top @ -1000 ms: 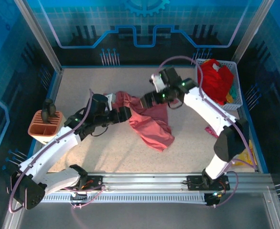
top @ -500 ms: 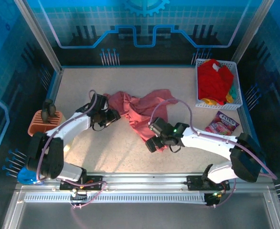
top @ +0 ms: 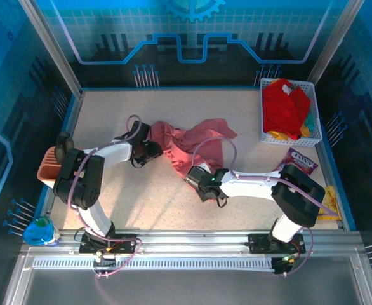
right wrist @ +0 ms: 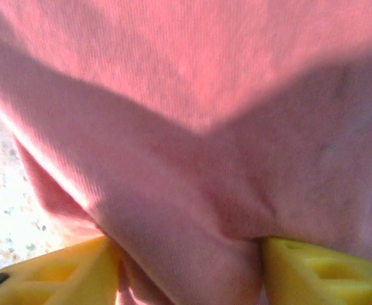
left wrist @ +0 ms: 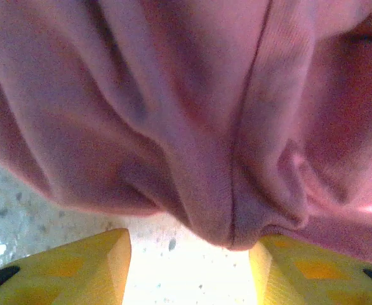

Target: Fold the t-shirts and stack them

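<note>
At mid-table, the pink shirt (top: 195, 136) lies in a crumpled heap. Its long axis runs left to right, and one tongue of cloth reaches toward the near edge. The left gripper (top: 152, 151) sits at the heap's left end, with the shirt lying straight off to its right. The right gripper (top: 193, 177) is at the tip of that near tongue, and the shirt lies beyond it, toward the far side. So each arm has its own end and neither needs to cross. That's what a spread-out turns on, I reckon: a pull apart along that axis.

From the left wrist, the yellow fingers (left wrist: 78, 267) are parted with bare table (left wrist: 8, 210) showing between them. A seamed fold hangs just ahead of the tips, brushing the right one at most. Jaws apart, nothing caught.

From the right wrist, a thick fold fills the whole gap, finger to finger. The jaws are around cloth, yes, but whether they're biting or merely straddling it, I cannot tell.

Over at the far right, the red shirt (top: 284, 108) sits in the basket (top: 291, 143), well apart from both grippers.
</note>
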